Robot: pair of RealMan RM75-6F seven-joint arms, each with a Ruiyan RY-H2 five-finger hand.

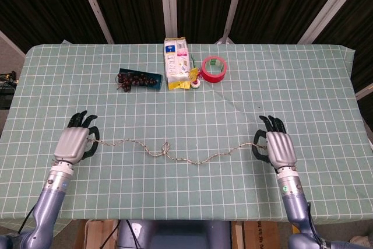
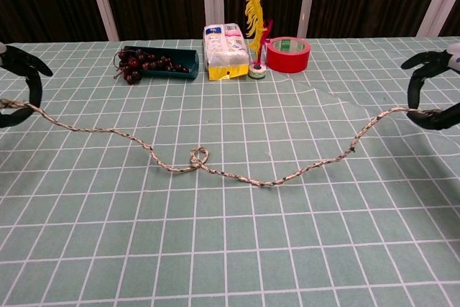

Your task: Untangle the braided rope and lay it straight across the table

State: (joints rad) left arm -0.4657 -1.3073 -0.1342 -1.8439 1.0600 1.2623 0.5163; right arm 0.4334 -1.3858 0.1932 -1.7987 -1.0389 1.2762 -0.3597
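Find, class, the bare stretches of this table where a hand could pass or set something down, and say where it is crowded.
Bare cloth lies along the near edge below the braided rope, and between the rope and the far-edge row. Crowded: that row, with the cherry tray, carton and red tape roll, and the rope ends held by the left hand and right hand.

- In the chest view the left hand (image 2: 18, 84) is cut off by the frame's left edge; only dark fingers show.
- The right hand (image 2: 435, 91) is cropped at the right edge likewise.
- In the head view each hand's back hides the ends of the rope (image 1: 186, 157).
- The small loop mid-rope may be a knot; too small to tell.
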